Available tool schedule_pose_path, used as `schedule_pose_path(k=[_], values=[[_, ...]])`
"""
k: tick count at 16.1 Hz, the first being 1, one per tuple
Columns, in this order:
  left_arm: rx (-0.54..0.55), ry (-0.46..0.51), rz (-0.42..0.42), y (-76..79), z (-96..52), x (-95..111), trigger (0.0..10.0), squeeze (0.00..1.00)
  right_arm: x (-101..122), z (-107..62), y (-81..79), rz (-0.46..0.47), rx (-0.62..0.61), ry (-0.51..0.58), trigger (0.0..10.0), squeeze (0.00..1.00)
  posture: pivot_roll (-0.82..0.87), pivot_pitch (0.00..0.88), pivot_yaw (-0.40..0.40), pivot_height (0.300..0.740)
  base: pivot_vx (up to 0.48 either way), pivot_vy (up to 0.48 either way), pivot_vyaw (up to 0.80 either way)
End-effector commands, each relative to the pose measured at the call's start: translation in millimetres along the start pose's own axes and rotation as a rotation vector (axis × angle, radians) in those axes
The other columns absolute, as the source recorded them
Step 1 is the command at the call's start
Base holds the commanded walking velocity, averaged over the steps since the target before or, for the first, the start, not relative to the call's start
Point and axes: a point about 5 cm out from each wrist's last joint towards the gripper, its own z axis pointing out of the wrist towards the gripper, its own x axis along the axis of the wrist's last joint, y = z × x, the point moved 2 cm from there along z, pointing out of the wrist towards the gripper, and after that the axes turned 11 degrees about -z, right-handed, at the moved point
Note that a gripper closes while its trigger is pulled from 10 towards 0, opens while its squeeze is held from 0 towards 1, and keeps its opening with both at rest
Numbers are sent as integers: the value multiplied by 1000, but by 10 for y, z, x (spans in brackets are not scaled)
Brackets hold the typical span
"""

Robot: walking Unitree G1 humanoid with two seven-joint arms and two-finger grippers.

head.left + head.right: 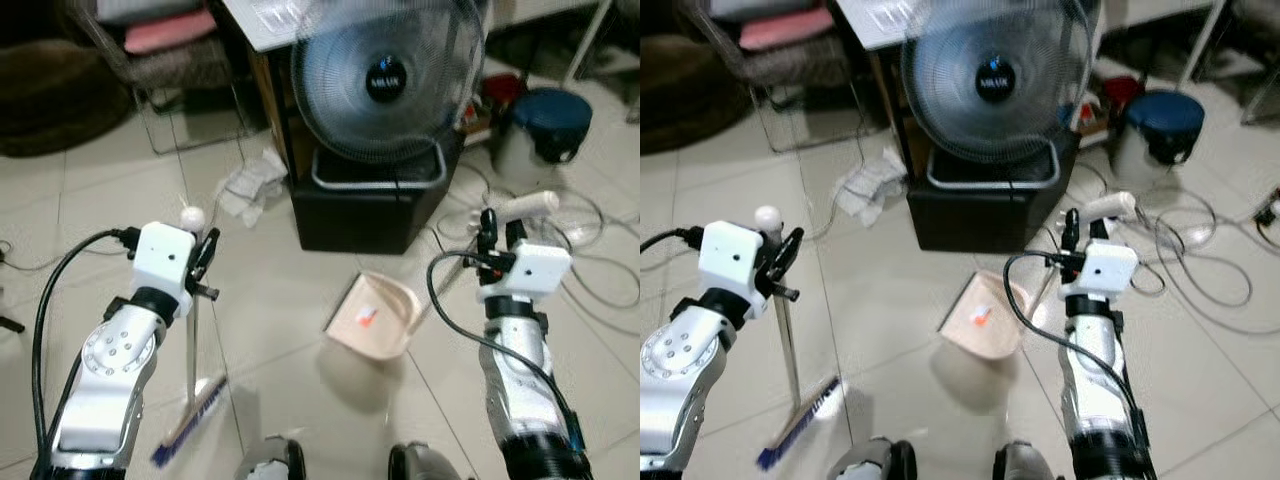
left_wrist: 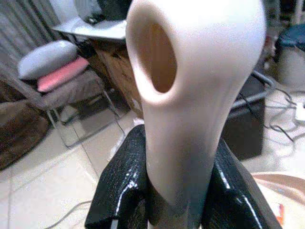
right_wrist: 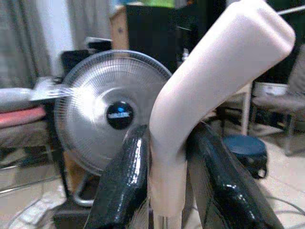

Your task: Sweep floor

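At lower left our left gripper (image 1: 205,255) clamps the broom (image 1: 190,400), bristles on the tile. Centre frame, the dustpan (image 1: 372,316) hangs just above the floor, its handle (image 1: 525,205) pinched by our right gripper (image 1: 488,232). Cables (image 1: 590,270) at right could snag it.

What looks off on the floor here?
Crumpled paper lies loose on the tiles left of the fan, and cables sprawl tangled on the right. A small orange sticker is stuck on the dustpan.
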Motion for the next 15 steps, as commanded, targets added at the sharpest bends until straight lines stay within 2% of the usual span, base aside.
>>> schedule_pose_path(k=[1,3,6,12,15], values=[[15,6,20,-52,6,13,10000,0,121,12,-15,8,20,23,6235,0,-34,55,95,740,0,0,0],[14,12,11,-30,29,1,10000,0,132,-17,58,-18,18,-14,10000,0,-45,48,97,740,0,0,0],[13,27,-27,14,60,3,10000,0,44,-6,114,-34,64,-86,10000,0,-55,22,93,740,0,0,0],[-27,54,-55,161,136,6,10000,0,-22,-122,-24,-18,209,-229,10000,0,-89,0,95,740,0,0,0],[-50,30,-89,216,127,-24,10000,0,5,-197,-119,4,223,-248,10000,0,-90,0,95,740,0,0,0]])
